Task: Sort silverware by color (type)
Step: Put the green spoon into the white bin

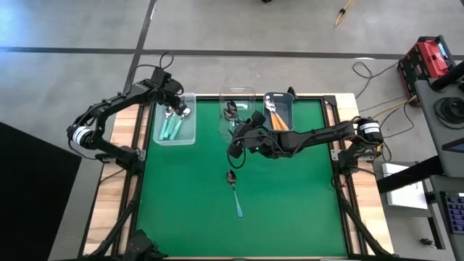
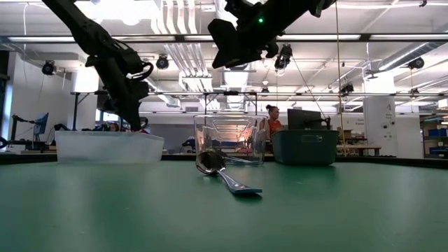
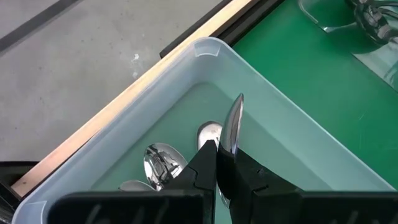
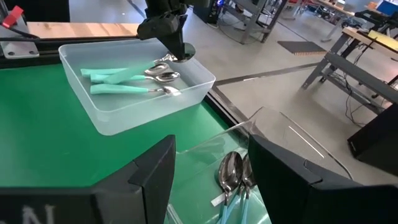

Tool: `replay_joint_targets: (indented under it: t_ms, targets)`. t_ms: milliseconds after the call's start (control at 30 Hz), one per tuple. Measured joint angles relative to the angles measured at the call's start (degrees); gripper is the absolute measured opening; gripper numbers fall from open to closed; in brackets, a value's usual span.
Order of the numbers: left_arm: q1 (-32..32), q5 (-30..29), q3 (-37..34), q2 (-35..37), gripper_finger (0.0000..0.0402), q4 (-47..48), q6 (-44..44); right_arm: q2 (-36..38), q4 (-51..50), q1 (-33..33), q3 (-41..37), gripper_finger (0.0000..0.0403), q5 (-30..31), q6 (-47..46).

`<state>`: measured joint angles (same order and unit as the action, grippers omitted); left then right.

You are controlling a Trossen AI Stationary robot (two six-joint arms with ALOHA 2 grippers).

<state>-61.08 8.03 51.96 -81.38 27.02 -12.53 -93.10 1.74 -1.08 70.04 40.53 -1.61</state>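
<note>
**Operator:** State both pincers and what each one carries.

**Arm:** My left gripper (image 3: pixel 225 163) is clamped on a mint-handled spoon (image 3: pixel 232 127), bowl end standing up between the fingers, and hangs over the frosted bin (image 1: pixel 190 138) at the table's left rear. Three mint spoons (image 4: pixel 124 83) already lie inside it. My right gripper (image 4: pixel 208 180) hangs with its jaws apart and nothing between them, above the green mat (image 1: pixel 290 196) just in front of the clear bin (image 4: pixel 298 140).

**Operator:** Where is the rest of the silverware?

**Arm:** Blue-teal spoons (image 4: pixel 233 171) lie in the clear bin, orange-handled spoons (image 1: pixel 275 116) in the dark bin (image 1: pixel 290 101) beside it. One loose spoon (image 1: pixel 235 192) lies alone mid-mat, bowl toward the bins, blue-teal handle toward the front edge.

**Operator:** How should the left's step be done well?

**Arm:** In my judgement: lower inside the walls before parting the fingers, so the spoon drops alongside the others rather than bouncing off the rim. Release over the open floor of the bin, not on the stacked bowls. Lift straight up afterwards.

**Operator:** And the right?

**Arm:** Descend on the loose spoon's handle, fingers straddling it crosswise. The handle is thin and lies flat, so the tips must reach the mat before closing, or it will slip.
</note>
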Motion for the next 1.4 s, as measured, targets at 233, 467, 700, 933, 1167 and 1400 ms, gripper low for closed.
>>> replay_joint_targets:
  t_ms: [233, 467, 700, 933, 1167, 1400]
  targets:
    - [0.0, 0.0, 0.0, -0.4, 0.0000, 0.0, 0.0, 0.0, 0.0, 0.0, 0.0, 0.0194, 0.0, 0.0]
    - [0.0, 0.0, 0.0, -2.4, 0.0000, -0.4, 0.0, 0.0, 0.0, 0.0, 0.0, 0.0194, 0.0, -0.4]
    - [0.0, 0.0, 0.0, -3.5, 0.0003, -1.1, 0.0, 0.0, 0.0, 0.0, 0.0, 0.0194, 0.0, -0.4]
    - [0.0, -0.1, 0.0, -4.2, 0.0007, -1.1, -0.3, 0.0, 0.0, 0.0, 0.0, 0.0194, 0.0, -0.4]
    - [0.0, -0.2, 0.0, -5.2, 0.0008, -1.2, -0.3, 0.0, 0.0, 0.0, 0.0, 0.0194, 0.0, -0.4]
    - [0.0, -0.2, 0.0, -6.7, 0.0008, -1.5, -0.3, 0.0, 0.0, 0.0, 0.0, 0.0194, 0.0, -0.4]
